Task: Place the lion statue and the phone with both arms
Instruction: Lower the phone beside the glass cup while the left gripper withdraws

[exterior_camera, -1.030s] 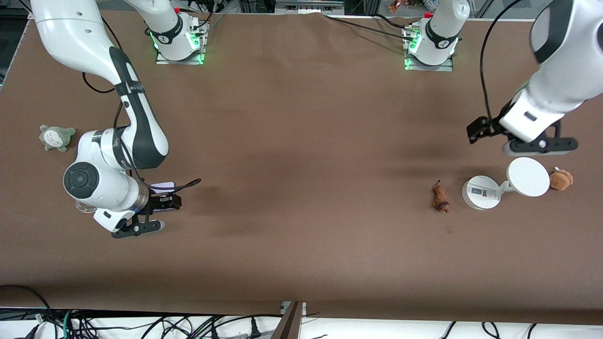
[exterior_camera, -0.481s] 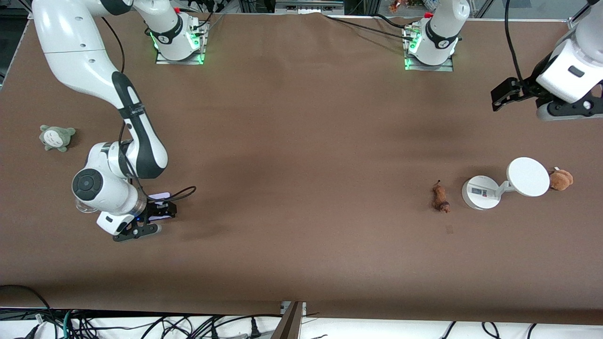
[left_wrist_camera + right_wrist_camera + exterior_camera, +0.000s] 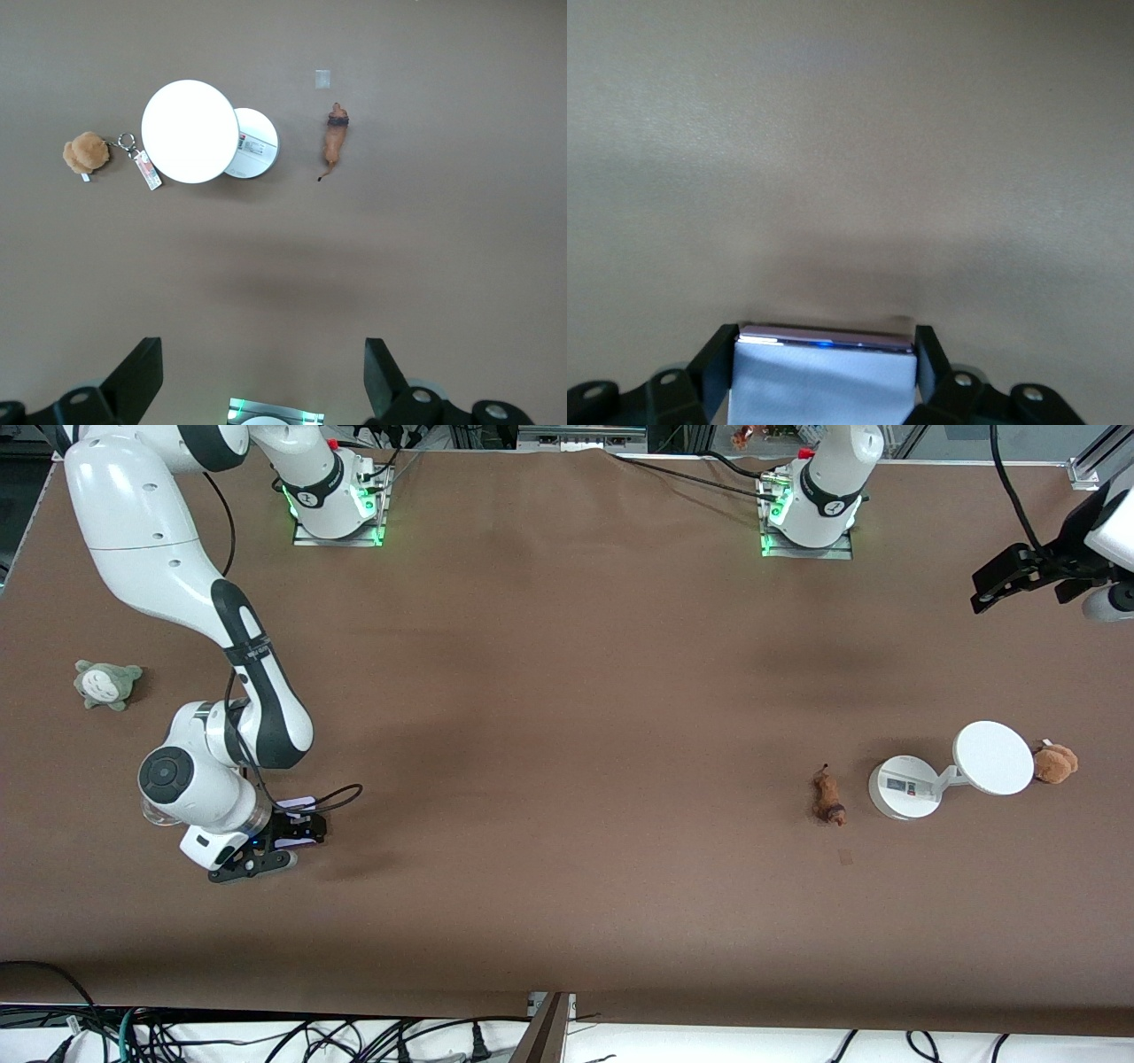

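The lion statue [image 3: 828, 797], reddish-brown with a thin tail, lies on the brown table beside the white stand; it also shows in the left wrist view [image 3: 334, 137]. My left gripper [image 3: 1019, 583] is open and empty, high over the table's edge at the left arm's end, well away from the statue; its fingers [image 3: 142, 376] stand wide apart. My right gripper [image 3: 292, 828] is shut on the phone [image 3: 299, 804], a pale lavender-white slab, low over the table toward the right arm's end. In the right wrist view the phone [image 3: 824, 381] sits between both fingers [image 3: 716, 359].
A white stand with a round base [image 3: 904, 786] and a disc [image 3: 993, 757] stands beside the statue, with a tan plush [image 3: 1054, 763] next to the disc. A grey-green plush [image 3: 106, 683] lies at the right arm's end. A small pale patch [image 3: 846, 856] marks the table.
My left gripper has risen and drawn away from the stand toward the table's edge at the left arm's end. My right gripper has shifted slightly and come lower with the phone.
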Controlling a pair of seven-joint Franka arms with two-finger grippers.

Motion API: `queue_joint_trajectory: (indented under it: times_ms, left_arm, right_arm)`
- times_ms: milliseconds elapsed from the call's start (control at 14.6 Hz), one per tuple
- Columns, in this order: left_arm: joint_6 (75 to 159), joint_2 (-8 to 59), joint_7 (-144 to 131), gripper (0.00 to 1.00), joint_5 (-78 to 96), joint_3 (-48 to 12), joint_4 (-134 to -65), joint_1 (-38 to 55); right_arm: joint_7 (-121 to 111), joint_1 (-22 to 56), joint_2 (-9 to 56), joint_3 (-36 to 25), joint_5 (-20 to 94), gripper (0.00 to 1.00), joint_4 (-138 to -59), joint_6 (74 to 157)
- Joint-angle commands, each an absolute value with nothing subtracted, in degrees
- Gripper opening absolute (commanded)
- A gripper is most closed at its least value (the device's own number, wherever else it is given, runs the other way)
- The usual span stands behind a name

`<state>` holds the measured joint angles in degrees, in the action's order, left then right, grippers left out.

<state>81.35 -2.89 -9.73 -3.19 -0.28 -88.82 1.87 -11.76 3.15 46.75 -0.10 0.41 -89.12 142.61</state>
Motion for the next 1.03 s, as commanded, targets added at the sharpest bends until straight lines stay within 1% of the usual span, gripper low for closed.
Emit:
queue_joint_trajectory:
  times_ms: [0,137,206,275,343,412,618,824,961]
  left_arm:
    - [81.21,-3.87,-8.70,1.00,-2.11,0.27,-89.65,2.29]
    - [82.17,-3.43,-8.70,1.00,-2.28,0.35,-89.30,2.37]
    - [82.53,-3.43,-8.88,1.00,-2.11,0.35,-89.38,2.37]
    - [82.79,-3.34,-8.88,1.00,-2.11,0.35,-89.38,2.37]
    - [82.88,-3.25,-8.88,1.00,-2.11,0.35,-89.30,2.37]
    - [82.88,-3.25,-8.88,1.00,-2.11,0.44,-89.30,2.29]
    - [82.97,-3.25,-8.70,1.00,-2.99,0.62,-89.03,2.29]
    - [83.32,-3.08,-8.88,1.00,-3.42,0.70,-88.86,2.29]
    - [87.08,-2.38,-9.40,1.00,-2.90,0.97,-87.46,2.20]
  right_arm:
    - [-13.18,2.20,46.67,0.62,1.14,0.21,-89.65,144.05]
    - [-13.36,2.11,46.76,0.62,1.05,0.22,-89.56,144.14]
    - [-13.36,2.02,47.02,0.62,1.14,0.30,-89.47,144.40]
    - [-13.36,2.02,47.20,0.62,1.14,0.48,-89.47,144.67]
    - [-13.36,2.02,47.28,0.62,1.23,0.71,-89.47,145.19]
    - [-13.01,2.02,47.29,0.62,1.49,1.00,-89.47,145.37]
    - [-13.01,2.28,46.15,0.62,1.58,1.00,-89.30,144.15]
    - [-12.66,2.29,40.98,0.70,1.67,1.00,-89.21,136.78]
    - [-10.04,2.63,35.89,0.97,1.67,1.00,-89.12,129.85]
